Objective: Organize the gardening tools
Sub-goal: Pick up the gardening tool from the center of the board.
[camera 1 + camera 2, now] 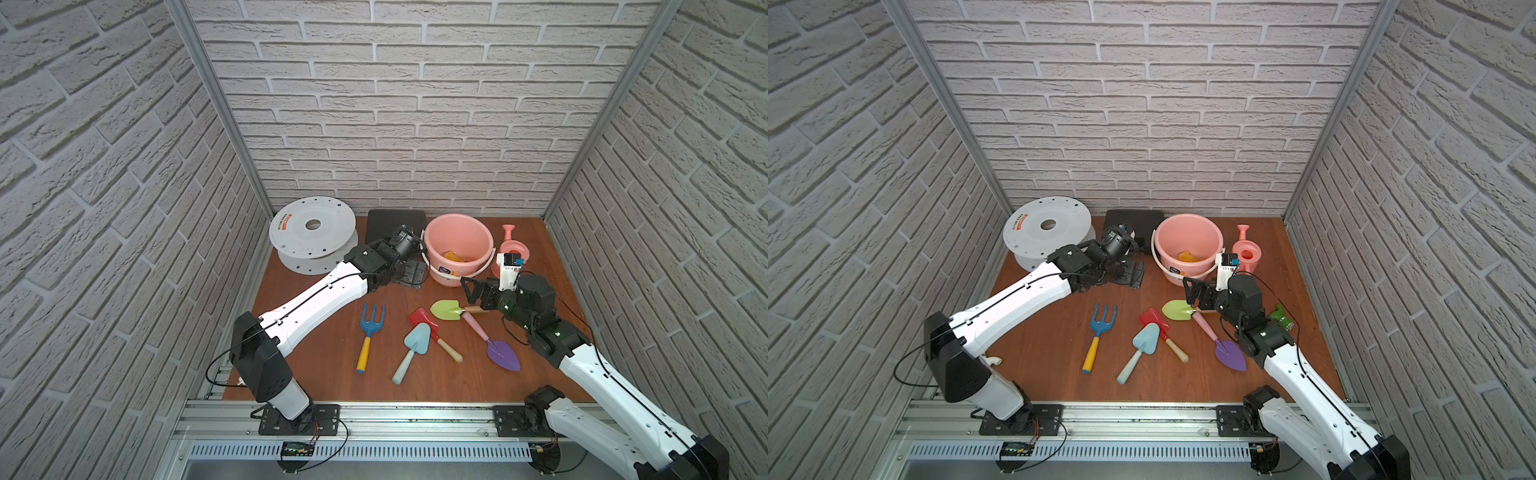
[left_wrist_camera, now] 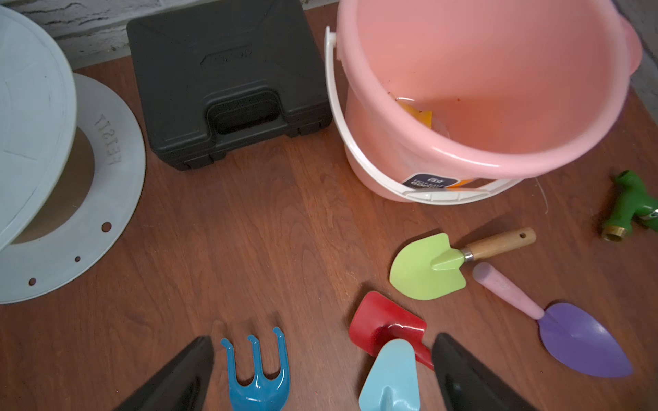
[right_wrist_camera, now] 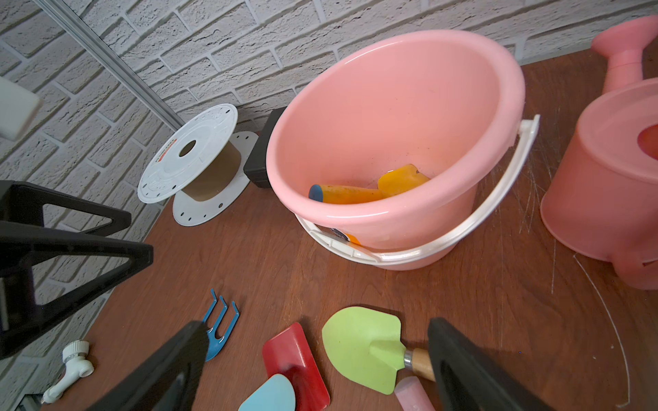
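Both sets of jaws spread wide, empty. Green trowel looks light and stiff; I'd pinch its wooden handle, blade's probably slick.

Spool: table's back-left corner.
Case: back edge, between spool and bucket.
Scoop: in bucket.
Can: right of bucket.
Fork: table middle, left of trowels.

Left claw spread wide, empty, right claw spread wide, empty

Top views look down over the whole tabletop; both wrist cameras, close in, face the pink bucket.
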`<state>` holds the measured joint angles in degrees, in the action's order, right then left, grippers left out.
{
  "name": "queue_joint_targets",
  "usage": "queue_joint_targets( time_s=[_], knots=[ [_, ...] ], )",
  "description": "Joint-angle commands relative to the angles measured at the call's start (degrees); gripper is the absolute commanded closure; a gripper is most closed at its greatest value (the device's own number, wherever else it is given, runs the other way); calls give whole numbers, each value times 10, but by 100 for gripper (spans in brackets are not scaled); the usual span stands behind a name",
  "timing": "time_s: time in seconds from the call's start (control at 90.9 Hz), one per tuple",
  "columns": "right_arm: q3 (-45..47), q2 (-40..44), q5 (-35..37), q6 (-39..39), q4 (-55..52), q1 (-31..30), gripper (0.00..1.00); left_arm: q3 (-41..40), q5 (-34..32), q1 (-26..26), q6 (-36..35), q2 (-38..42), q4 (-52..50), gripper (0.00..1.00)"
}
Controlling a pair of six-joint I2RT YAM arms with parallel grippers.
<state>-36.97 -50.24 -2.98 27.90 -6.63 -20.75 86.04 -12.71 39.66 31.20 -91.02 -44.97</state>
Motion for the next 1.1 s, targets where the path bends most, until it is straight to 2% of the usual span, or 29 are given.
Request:
queue_joint_targets(
  time_s=[0.0, 0.473, 0.605, 0.913, 0.968, 1.045, 1.089],
  knots=[
    [-15, -8, -9, -4, 8, -13, 1, -43, -6, -8, 23, 14, -42, 2],
    [-19, -21, 4, -10, 7, -27, 1, -231, 7, -16, 75, 133, -86, 2],
    [-21, -23, 7, -12, 6, -30, 1, -274, 25, -15, 94, 141, -93, 6],
    [-24, -25, 8, -13, 2, -36, 1, -317, 43, 13, 111, 82, -106, 33],
    [-25, -23, 10, -14, 1, -38, 1, -322, 49, 22, 115, 65, -97, 40],
    [-25, -22, 10, -15, -1, -38, 1, -327, 58, 32, 120, 34, -83, 42],
    [-25, -22, 10, -14, 0, -39, 1, -330, 61, 35, 122, 22, -76, 46]
  ],
)
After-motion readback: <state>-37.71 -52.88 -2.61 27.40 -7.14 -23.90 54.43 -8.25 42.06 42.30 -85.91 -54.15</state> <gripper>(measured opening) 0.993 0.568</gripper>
